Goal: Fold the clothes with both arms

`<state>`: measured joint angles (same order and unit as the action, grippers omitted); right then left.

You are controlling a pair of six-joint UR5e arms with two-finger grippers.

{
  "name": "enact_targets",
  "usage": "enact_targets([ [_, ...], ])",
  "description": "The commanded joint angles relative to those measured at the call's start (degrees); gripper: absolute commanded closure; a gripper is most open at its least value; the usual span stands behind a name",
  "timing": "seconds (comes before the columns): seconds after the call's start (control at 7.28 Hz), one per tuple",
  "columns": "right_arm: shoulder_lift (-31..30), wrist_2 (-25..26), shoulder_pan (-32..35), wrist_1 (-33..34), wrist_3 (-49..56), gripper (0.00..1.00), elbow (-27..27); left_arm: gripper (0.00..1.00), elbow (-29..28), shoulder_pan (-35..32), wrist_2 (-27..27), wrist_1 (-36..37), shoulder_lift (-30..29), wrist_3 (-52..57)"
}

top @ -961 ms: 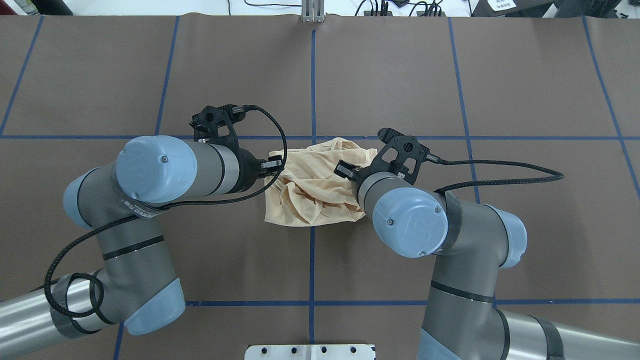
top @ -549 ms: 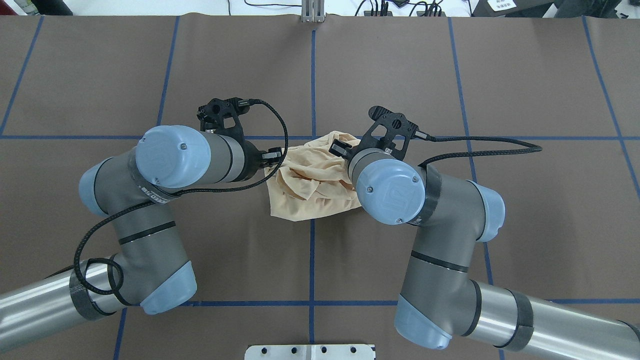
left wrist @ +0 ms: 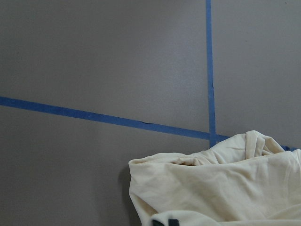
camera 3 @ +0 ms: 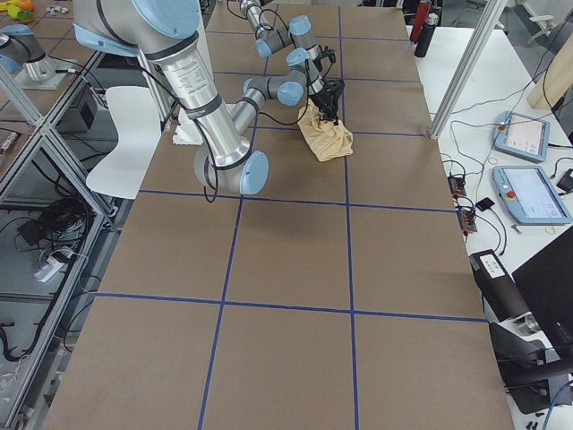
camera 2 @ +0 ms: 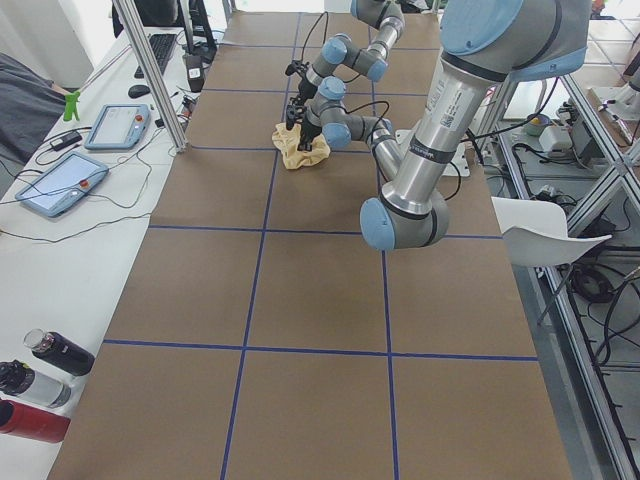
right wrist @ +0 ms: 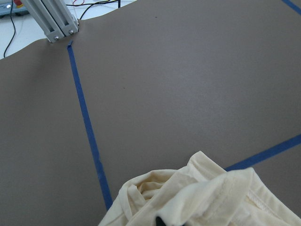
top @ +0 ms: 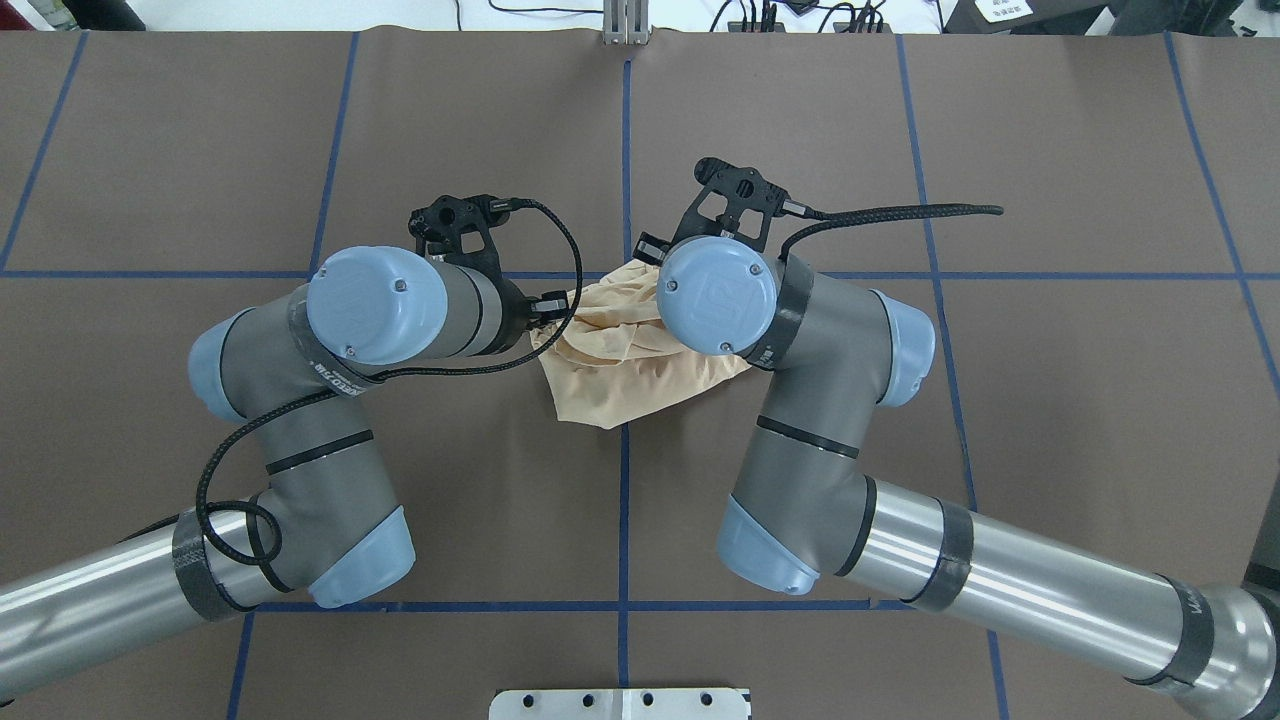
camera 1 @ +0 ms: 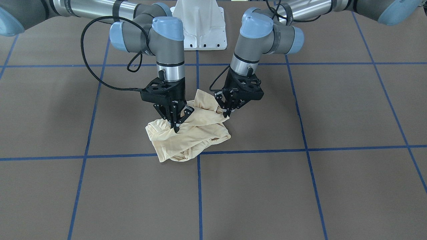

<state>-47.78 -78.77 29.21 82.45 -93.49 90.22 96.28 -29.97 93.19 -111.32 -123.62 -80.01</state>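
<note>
the right gripper and left gripper each pinch the cream shirt; since a second ago they have moved forward and a little lower, holding it between them.

Brown table, blue tape grid, crumpled cream shirt
</note>
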Motion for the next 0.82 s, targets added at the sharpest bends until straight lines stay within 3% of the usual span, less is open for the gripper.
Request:
enact_targets([
  [0.0,3.2,-4.9,3.5,-6.5,5.3,0.01,-7.7,0.0,-0.4,-0.1,0.1,0.2,0.0,2.5],
  [0.27,5.8,-15.0,7.6,-5.6,7.0,0.0,-8.0,0.0,1.3,-2.2,1.6,0.2,0.6,9.1],
  [0.55,4.6,-15.3,7.3,-3.9,7.1,0.0,-4.5,0.0,4.8,-5.1,6.7,0.1,4.6,18.2],
  [0.69,1.2,-12.8,3.5,-2.7,6.9,0.0,0.1,0.0,6.0,-6.1,7.4,0.1,6.2,21.6],
])
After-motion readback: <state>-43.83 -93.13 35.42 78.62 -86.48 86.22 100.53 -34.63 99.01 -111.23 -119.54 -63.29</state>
